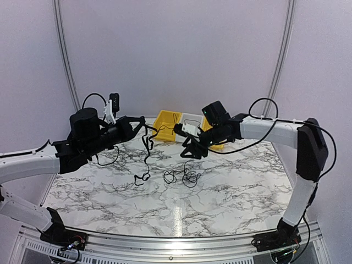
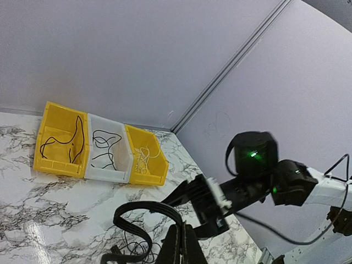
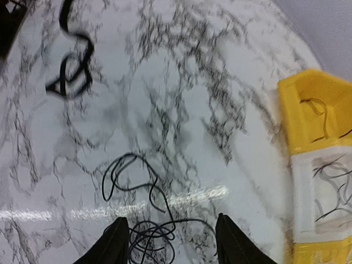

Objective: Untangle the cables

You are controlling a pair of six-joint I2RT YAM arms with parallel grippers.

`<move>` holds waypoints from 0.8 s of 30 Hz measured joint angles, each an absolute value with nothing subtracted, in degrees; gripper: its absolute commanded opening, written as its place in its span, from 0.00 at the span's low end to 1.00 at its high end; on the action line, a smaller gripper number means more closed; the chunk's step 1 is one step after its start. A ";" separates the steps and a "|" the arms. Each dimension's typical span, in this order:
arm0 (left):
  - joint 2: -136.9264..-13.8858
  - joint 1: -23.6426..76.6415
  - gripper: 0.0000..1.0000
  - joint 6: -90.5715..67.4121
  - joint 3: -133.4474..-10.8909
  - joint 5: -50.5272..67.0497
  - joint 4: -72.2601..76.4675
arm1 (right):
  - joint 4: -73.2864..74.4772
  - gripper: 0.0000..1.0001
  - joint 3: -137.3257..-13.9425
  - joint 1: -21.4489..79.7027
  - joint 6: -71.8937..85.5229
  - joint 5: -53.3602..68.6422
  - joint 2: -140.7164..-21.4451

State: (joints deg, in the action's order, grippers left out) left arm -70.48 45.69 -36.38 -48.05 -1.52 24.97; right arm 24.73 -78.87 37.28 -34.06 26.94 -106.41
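Right claw (image 3: 171, 221) poised over cables (image 3: 147, 237)

Right wrist view: motion blur softens the marble table top (image 3: 192, 110). The loose coil of thin black cable (image 3: 148, 236) runs off the bottom edge between the two black fingers (image 3: 113, 242). The white plastic bin (image 3: 324, 192) is cut by the right edge. Top view: the right gripper (image 1: 190, 151) hides part of the row of yellow and white plastic bins (image 1: 165, 122).
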 measured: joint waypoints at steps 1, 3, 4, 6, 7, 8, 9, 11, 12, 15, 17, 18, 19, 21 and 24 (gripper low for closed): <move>-70.72 45.69 0.00 -36.40 -48.03 -1.39 24.88 | 24.82 0.58 -80.73 37.32 -34.02 27.73 -104.60; -71.18 45.69 0.00 -36.64 -47.92 -1.21 24.88 | 24.75 0.59 -84.33 37.76 -33.52 29.34 -101.38; -71.37 45.69 0.00 -36.82 -47.75 -1.08 24.93 | 24.69 0.59 -85.69 38.11 -33.19 29.85 -100.47; -71.68 45.69 0.00 -37.06 -47.20 -0.99 24.97 | 24.69 0.60 -89.19 39.53 -32.47 31.14 -99.53; -71.79 45.69 0.00 -37.12 -47.00 -0.95 24.95 | 24.53 0.60 -90.65 40.53 -31.90 31.70 -99.66; -71.99 45.71 0.00 -37.23 -46.74 -0.93 24.99 | 24.49 0.60 -91.81 41.60 -31.40 32.18 -100.09; -72.14 45.74 0.00 -37.30 -46.61 -0.91 24.93 | 24.45 0.60 -92.44 42.39 -31.00 32.56 -100.64; -72.44 45.80 0.00 -37.41 -46.54 -0.86 24.95 | 24.32 0.60 -93.32 43.90 -29.93 33.36 -102.50; -72.51 45.80 0.00 -37.47 -46.52 -0.86 24.95 | 24.38 0.61 -93.47 44.49 -29.47 33.85 -103.66; -72.71 45.82 0.00 -37.71 -46.52 -0.82 24.99 | 24.47 0.57 -93.65 45.23 -27.94 34.96 -107.13; -72.79 45.82 0.00 -37.95 -46.48 -0.69 24.99 | 24.47 0.49 -93.65 45.34 -27.11 35.51 -108.36; -72.79 45.82 0.00 -38.09 -46.44 -0.64 25.02 | 24.45 0.45 -93.65 45.43 -26.83 35.77 -108.66; -72.79 45.82 0.00 -38.15 -46.41 -0.56 25.02 | 24.45 0.42 -93.71 45.41 -26.30 36.10 -108.77; -72.82 45.82 0.00 -38.17 -46.30 -0.49 25.08 | 24.25 0.42 -94.04 45.41 -25.67 36.97 -108.79; -72.84 45.82 0.00 -38.35 -46.04 -0.49 25.34 | 23.88 0.52 -94.80 45.43 -24.43 38.20 -108.79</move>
State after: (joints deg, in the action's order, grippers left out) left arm -72.84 45.82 -38.35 -46.04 -0.49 25.34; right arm 23.88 -94.80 45.43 -24.43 38.20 -108.79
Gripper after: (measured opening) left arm 0.007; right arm 0.435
